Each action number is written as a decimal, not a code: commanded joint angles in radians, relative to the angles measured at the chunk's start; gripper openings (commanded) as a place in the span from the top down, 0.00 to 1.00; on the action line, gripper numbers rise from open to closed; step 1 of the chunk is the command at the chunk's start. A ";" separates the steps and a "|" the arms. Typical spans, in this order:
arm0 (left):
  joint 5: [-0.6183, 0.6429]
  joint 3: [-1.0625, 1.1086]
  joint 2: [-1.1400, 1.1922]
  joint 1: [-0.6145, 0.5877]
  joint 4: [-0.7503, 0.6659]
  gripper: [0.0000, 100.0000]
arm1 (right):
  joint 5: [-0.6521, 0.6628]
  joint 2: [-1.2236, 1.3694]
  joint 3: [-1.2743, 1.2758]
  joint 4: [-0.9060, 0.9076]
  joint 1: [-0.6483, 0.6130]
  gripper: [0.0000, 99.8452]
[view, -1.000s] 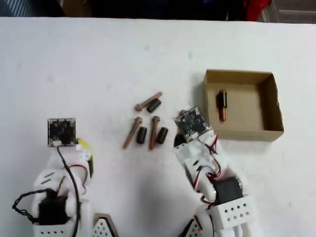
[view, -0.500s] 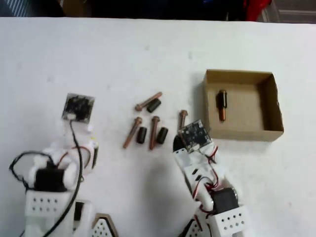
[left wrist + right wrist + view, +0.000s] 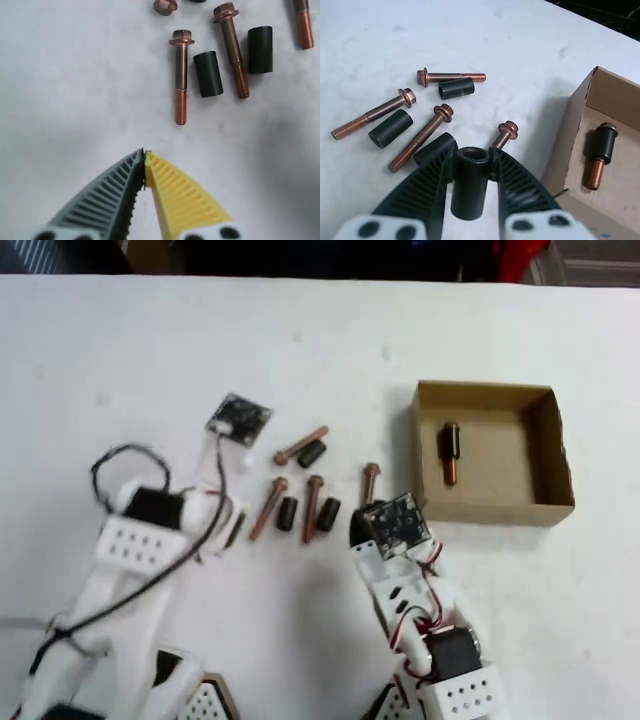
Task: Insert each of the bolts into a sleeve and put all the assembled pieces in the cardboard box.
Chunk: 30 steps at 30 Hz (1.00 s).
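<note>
now the right claw (image 3: 471,159) clamps a black sleeve (image 3: 469,185) between its fingers. the left claw (image 3: 144,156) hangs pinched together above the counter (image 3: 65,75), near a bolt (image 3: 181,75).

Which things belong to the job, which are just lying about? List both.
Job: four loose bolts, three loose sleeves, held sleeve in right end effector, assembled piece, cardboard box.
Not the job: table, red object behind it.

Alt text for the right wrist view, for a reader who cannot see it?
The right gripper is shut on a black sleeve. Beyond it four copper bolts and three loose sleeves lie on the white table, beside a cardboard box holding one assembled piece.
</note>
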 commanded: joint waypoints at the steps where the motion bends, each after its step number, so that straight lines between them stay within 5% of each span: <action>1: -0.003 -0.140 0.179 0.022 0.002 0.96 | -0.002 -0.016 0.008 -0.033 -0.001 0.98; 8: -0.003 -0.330 0.486 0.024 0.008 0.88 | -0.002 -0.016 0.011 -0.033 0.001 0.98; 30: -0.005 -0.726 0.986 0.094 0.009 0.88 | 0.000 -0.016 0.015 -0.031 0.001 0.98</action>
